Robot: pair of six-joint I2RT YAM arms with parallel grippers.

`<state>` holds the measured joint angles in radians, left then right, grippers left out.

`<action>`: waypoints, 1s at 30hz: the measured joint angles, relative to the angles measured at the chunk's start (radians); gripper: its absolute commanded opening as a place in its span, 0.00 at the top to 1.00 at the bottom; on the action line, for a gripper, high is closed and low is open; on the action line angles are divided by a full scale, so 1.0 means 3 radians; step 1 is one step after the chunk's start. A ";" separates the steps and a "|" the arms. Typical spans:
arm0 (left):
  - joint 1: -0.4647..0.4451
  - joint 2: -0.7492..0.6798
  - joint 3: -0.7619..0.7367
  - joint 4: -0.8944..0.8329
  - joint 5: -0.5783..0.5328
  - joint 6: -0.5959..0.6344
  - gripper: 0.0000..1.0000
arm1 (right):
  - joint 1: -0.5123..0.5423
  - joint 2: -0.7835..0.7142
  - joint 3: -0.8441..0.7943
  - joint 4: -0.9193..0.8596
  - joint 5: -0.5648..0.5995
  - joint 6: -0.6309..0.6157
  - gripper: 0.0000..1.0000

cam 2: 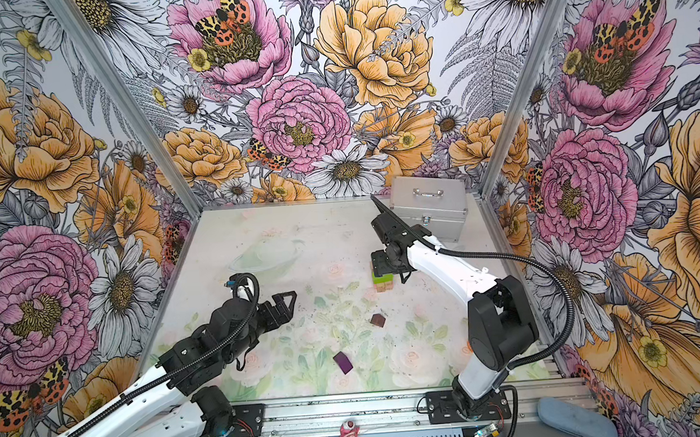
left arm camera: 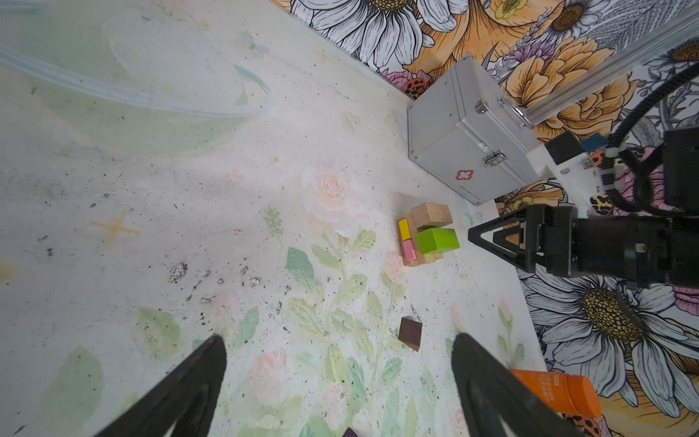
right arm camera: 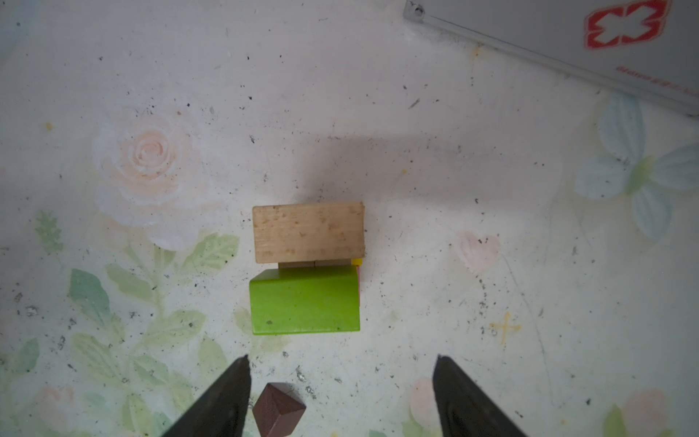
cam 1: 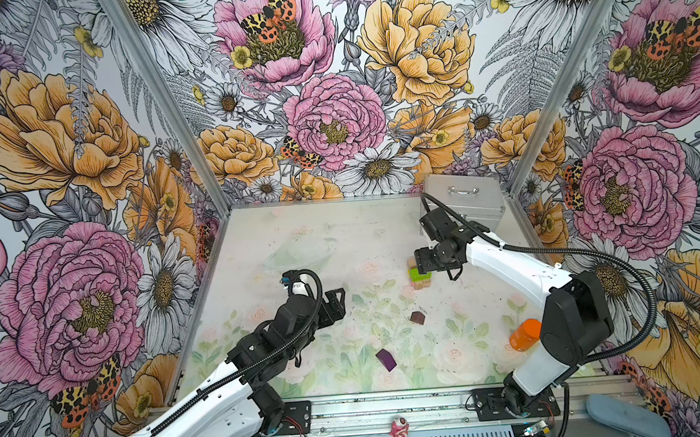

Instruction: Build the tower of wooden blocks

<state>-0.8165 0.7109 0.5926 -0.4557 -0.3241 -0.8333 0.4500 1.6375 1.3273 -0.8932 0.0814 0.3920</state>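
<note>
a: where's the right gripper (right arm camera: 341,359) now?

b: hanging over the tower (cam 1: 421,281), fingers spread wide, nothing between them. the tower is straight beneath it. a green block (right arm camera: 304,302) and a tan block (right arm camera: 308,232) lie side by side on top, with a thin gap between them.

a: and the left gripper (left arm camera: 339,340)?

b: spread and empty too, up off the table (left arm camera: 189,227). it's well apart from the tower, which lies out ahead of its fingertips.

a: so what's the step?

b: i'd say squaring up the top pair. the brown block (right arm camera: 278,410) lies loose on the table, back from the right gripper toward the robot. the purple block (cam 1: 386,359) lies farther back again, nearer the robot than either gripper.

a: how to do it well?

b: keep the fingers wide at first, so no finger clips the green block on the way in. get the top pair between the fingers, then close gently until the two blocks sit square. let go only once they rest flat, because a sideways nudge could slide the top blocks.
</note>
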 measured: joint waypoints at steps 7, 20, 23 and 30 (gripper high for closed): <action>-0.0029 0.0022 0.0031 -0.0011 -0.0037 0.0000 0.05 | 0.0000 0.0357 0.0322 0.0019 -0.0031 -0.0043 0.13; 0.0025 0.0145 0.0090 -0.0025 -0.0069 0.0071 0.05 | -0.0022 0.0704 0.0535 0.0013 -0.0088 -0.0066 0.13; 0.0034 0.0141 0.0090 -0.0027 -0.0069 0.0075 0.05 | -0.0022 0.0773 0.0576 0.0010 -0.0089 -0.0066 0.15; 0.0113 0.0083 0.0090 -0.0033 -0.0066 0.0074 0.05 | -0.0022 0.0895 0.0668 0.0009 -0.0120 -0.0084 0.25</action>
<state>-0.7826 0.7357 0.6197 -0.4656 -0.3439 -0.8112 0.4435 1.9060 1.5276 -0.8906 0.0456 0.3668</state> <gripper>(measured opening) 0.949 0.769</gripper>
